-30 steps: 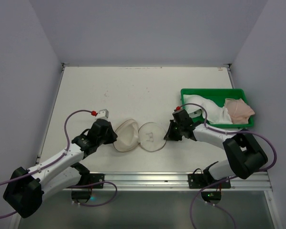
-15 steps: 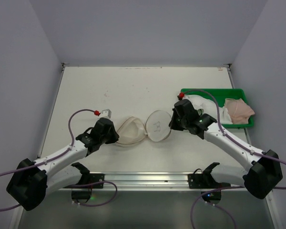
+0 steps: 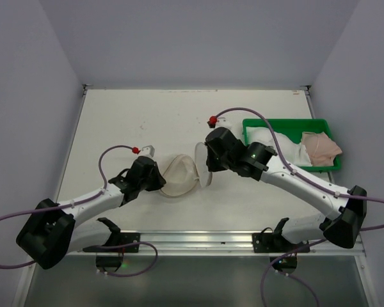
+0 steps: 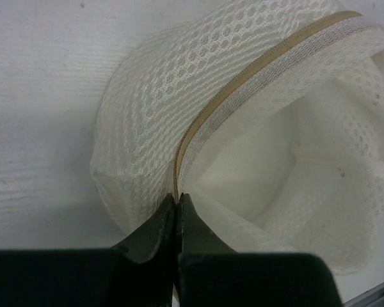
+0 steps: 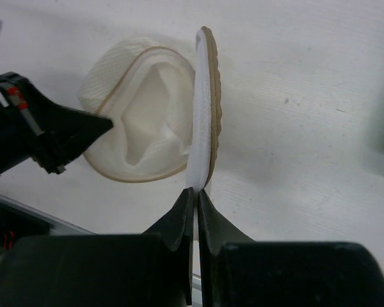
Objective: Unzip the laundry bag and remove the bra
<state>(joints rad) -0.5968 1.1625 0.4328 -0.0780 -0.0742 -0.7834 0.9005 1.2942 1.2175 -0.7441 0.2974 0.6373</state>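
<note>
Laundry bag [image 3: 178, 176] lies toward the near middle of the desk [image 3: 128, 121], between the two arms, its mouth gaping wide. It is a small round pouch of white honeycomb mesh, see-through in places, edged all round with beige zip tape [image 4: 243, 80]. Inside show only loose pale mesh folds; whether a garment lies among them I cannot tell. The left hand [image 4: 178, 199] is clenched on the bag's near-left rim, fingertips pinched together over the zip tape. Just right of the pouch, the round lid [image 5: 203, 109] stands upright on edge, joined to the pouch at the bottom, and the right hand [image 5: 196, 192] grips its edge tightly. Farther back on the right sits a green tray [image 3: 251, 123] holding white cloth [image 3: 272, 146] and pink cloth [image 3: 320, 147].
</note>
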